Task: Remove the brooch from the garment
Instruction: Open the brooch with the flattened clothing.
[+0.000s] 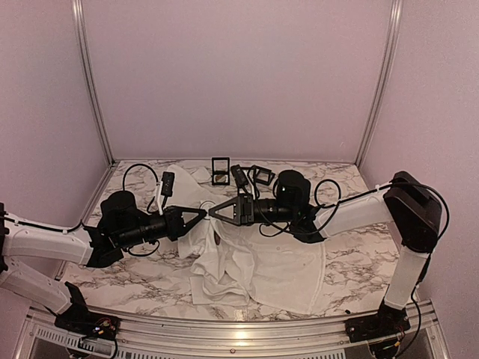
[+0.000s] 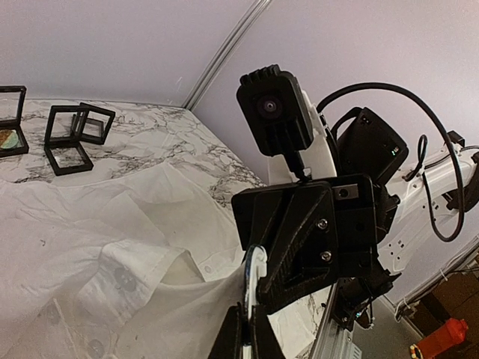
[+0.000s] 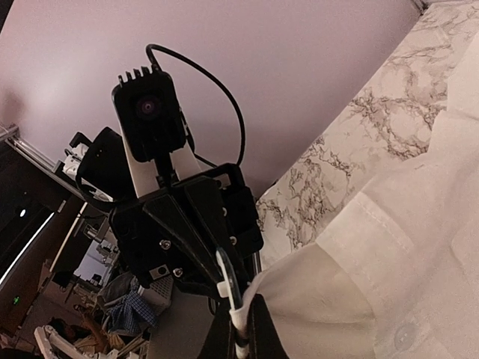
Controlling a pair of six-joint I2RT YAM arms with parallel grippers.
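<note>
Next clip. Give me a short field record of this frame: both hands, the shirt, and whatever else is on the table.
shirt: white, crumpled on marble table
left hand: shut, pinching a raised fold of the shirt
right hand: shut, tip to tip with the left; its grip unclear
between tips: white round piece, possibly the brooch
back edge: black display frames

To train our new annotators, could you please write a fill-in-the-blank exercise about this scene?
1. The garment is ___ in colour.
2. It lies on a table with a ___ pattern.
3. The left gripper and right gripper meet tip to tip above the garment, both with jaws ___.
4. The small frames standing behind them are ___ in colour.
Missing words: white; marble; shut; black.
</note>
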